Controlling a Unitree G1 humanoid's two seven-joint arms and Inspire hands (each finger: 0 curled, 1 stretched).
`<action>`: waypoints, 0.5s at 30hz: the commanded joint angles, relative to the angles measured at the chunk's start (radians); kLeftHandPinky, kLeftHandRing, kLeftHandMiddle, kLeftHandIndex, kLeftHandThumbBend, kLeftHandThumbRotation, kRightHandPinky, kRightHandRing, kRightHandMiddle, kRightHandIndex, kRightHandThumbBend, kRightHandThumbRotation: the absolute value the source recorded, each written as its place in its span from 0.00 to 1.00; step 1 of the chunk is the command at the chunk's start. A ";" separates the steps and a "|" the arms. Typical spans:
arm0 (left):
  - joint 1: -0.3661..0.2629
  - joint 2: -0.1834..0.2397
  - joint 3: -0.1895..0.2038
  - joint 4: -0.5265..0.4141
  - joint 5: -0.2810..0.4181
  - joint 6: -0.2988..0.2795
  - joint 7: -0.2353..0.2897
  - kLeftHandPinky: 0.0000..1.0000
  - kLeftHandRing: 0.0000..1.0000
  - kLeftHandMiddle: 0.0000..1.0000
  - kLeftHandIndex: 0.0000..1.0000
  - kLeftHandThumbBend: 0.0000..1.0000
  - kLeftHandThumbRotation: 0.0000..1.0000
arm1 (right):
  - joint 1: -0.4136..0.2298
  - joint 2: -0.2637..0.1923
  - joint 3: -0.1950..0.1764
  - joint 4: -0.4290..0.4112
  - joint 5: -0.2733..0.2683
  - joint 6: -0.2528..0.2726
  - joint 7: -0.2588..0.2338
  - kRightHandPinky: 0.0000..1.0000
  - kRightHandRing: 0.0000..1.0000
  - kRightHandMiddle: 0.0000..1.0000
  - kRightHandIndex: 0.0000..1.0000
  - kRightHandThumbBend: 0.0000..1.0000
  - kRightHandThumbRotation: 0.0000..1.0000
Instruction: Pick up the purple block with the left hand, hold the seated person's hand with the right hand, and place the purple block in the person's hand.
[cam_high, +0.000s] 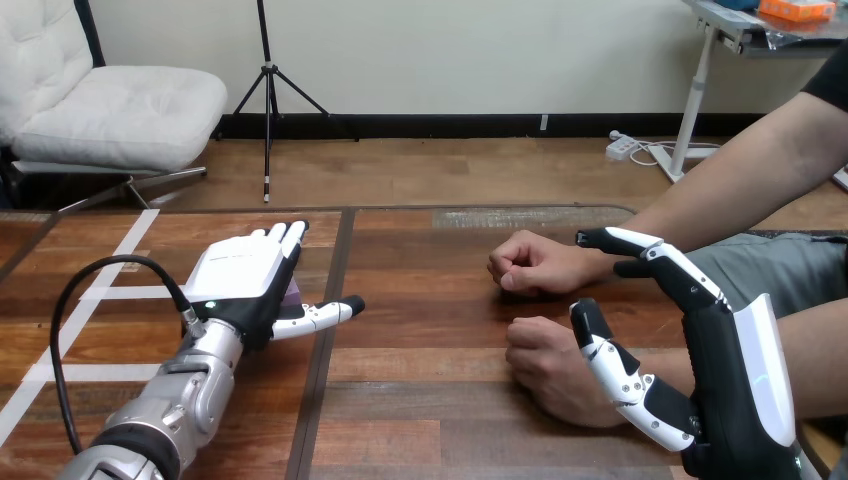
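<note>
While left hand (243, 272), laid flat, covered block (293, 293) at 9 o'clock, block seemed light, rigid; pinch opposite sides. Right hand (725, 385) at 4 o'clock, splayed, gripping nothing.

A wooden table (430, 400) carries white tape strips (128, 236) at its left. A purple block (292, 294) lies there, mostly hidden under the robot's left hand (245, 268). At the right rest a seated person's farther hand (530, 263) and nearer hand (548, 365), both closed.
</note>
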 joint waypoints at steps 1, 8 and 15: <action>-0.030 -0.006 0.003 0.002 0.001 0.009 0.007 0.97 0.98 1.00 1.00 0.71 0.95 | -0.031 -0.008 -0.002 -0.052 0.007 -0.007 0.003 0.70 0.77 0.75 0.72 0.37 0.48; -0.030 -0.009 -0.003 0.006 0.010 0.017 0.010 0.97 0.98 1.00 1.00 0.71 0.97 | -0.035 -0.012 -0.001 -0.051 0.005 -0.012 0.002 0.70 0.76 0.75 0.72 0.36 0.48; -0.030 -0.012 -0.009 0.010 0.019 0.027 0.013 0.98 0.99 1.00 1.00 0.74 1.00 | -0.036 -0.011 0.000 -0.057 0.002 -0.006 0.004 0.70 0.76 0.75 0.71 0.36 0.48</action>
